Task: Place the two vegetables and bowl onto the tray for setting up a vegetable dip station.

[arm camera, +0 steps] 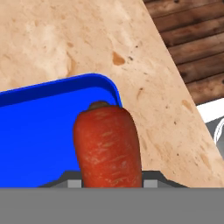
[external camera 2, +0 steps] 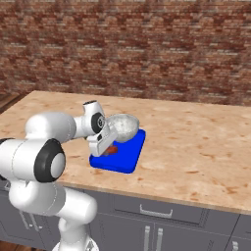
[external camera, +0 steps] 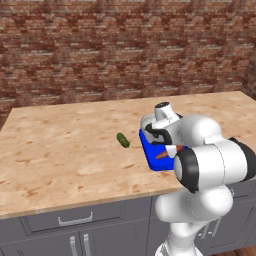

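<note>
Brick-walled kitchen, counter [external camera: 60,150]: carrot placement.
Gripper [arm camera: 109,181] was clamped on the carrot [arm camera: 108,146] above the tray [arm camera: 39,131] corner; release there risked it rolling over the rim. Bowl [external camera 2: 122,126] sat on the tray; cucumber [external camera: 123,140] lay alongside.

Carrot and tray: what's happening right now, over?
Gripper shut on carrot, above blue tray. Bowl already on tray. Cucumber on counter. Nothing in the way.
</note>
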Tool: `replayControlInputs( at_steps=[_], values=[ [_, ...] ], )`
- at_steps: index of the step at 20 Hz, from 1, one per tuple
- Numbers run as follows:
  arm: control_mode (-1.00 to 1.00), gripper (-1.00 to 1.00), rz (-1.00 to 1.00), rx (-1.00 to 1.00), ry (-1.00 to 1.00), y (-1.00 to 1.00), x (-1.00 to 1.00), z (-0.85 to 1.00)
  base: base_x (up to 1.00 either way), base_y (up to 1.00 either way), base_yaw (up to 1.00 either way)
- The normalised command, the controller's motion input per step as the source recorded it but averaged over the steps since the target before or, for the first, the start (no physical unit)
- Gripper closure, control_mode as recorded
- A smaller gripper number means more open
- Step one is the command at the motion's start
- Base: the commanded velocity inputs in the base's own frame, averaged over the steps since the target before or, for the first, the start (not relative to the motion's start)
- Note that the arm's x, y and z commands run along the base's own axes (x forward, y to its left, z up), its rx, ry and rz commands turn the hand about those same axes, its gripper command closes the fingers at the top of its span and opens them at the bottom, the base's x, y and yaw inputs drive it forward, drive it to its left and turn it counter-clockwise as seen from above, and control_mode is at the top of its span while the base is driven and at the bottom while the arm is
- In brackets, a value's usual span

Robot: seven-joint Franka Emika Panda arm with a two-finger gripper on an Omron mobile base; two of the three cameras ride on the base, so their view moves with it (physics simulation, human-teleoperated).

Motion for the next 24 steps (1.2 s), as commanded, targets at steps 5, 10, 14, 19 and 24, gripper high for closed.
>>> replayControlInputs(
  at_steps=[5, 10, 14, 19, 24],
  values=[
    [-1.0, 1.0, 0.11, 0.0, 0.0, -0.07, 0.13, -0.09, 0.0, 0.0, 0.0],
    [-1.0, 1.0, 0.07, 0.0, 0.0, -0.02, 0.12, -0.11, 0.0, 0.0, 0.0],
    [-1.0, 1.0, 0.03, 0.0, 0.0, 0.0, 0.14, -0.13, 0.0, 0.0, 0.0],
    [-1.0, 1.0, 0.0, 0.0, 0.0, -0.02, 0.15, -0.09, 0.0, 0.0, 0.0],
    [-1.0, 1.0, 0.0, 0.0, 0.0, -0.05, 0.15, -0.06, 0.0, 0.0, 0.0]
  ],
)
